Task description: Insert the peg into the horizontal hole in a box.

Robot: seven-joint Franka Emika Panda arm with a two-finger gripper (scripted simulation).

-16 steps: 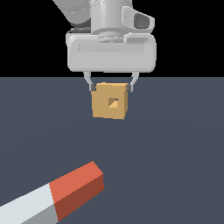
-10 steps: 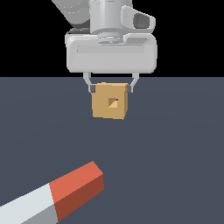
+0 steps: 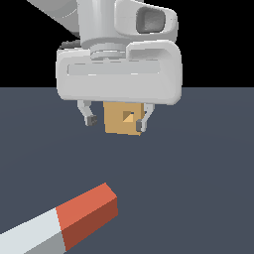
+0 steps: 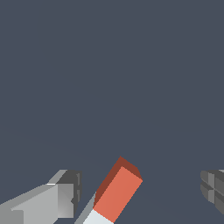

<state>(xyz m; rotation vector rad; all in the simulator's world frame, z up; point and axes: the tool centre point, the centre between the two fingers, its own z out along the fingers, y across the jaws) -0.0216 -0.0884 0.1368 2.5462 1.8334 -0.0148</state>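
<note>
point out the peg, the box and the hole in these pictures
peg [image 3: 87, 211]: exterior view, on the red-orange half's side face.
box [image 3: 115, 124]: exterior view, on the tan front face beside the hole.
hole [image 3: 128, 117]: exterior view, on the small square opening.

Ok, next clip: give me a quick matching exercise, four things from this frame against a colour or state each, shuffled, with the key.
Things:
1. peg
2. box
3. hole
4. gripper

Descriptions:
A. small dark square opening in a face
B. open, holding nothing
C. tan cube, partly hidden behind the gripper
D. half red-orange, half white, lying on the floor

Pairs: 1-D, 2-C, 3-A, 4-B
</note>
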